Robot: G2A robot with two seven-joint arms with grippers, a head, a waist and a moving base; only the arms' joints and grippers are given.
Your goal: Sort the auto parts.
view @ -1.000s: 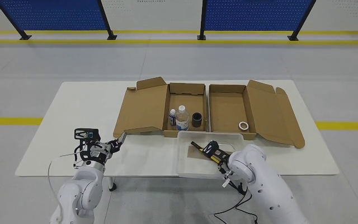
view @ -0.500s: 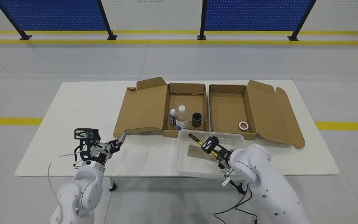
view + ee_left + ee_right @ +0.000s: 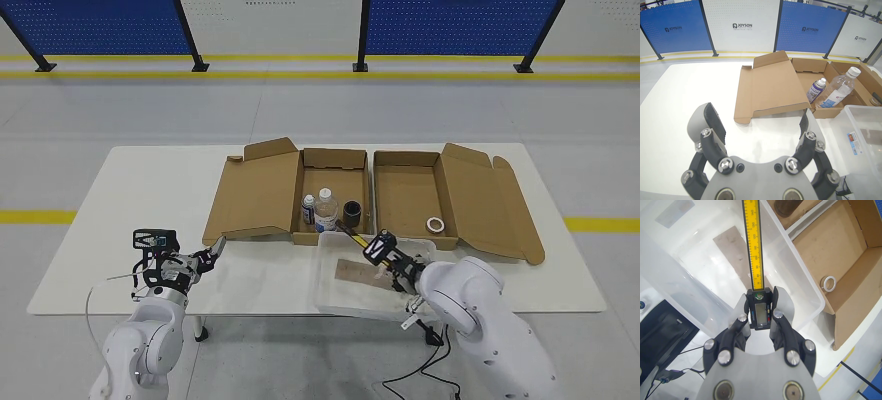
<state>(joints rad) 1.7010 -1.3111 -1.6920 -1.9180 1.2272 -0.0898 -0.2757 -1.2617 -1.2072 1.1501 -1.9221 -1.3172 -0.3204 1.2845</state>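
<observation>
Pinching long yellow caliper (image 3: 756,266), right fingers (image 3: 779,298) over clear plastic bin (image 3: 325,285), left fingers (image 3: 713,119) spread above table (image 3: 677,94)

Left arm: we had it drawn back low on our left side, elbow bent | left gripper (image 3: 759,113): fingers (image 3: 714,121) spread wide, nothing between them | Right arm: bent, wrist angled forward and down | right gripper (image 3: 760,294): clamped on the display body of the digital caliper (image 3: 753,247)
</observation>
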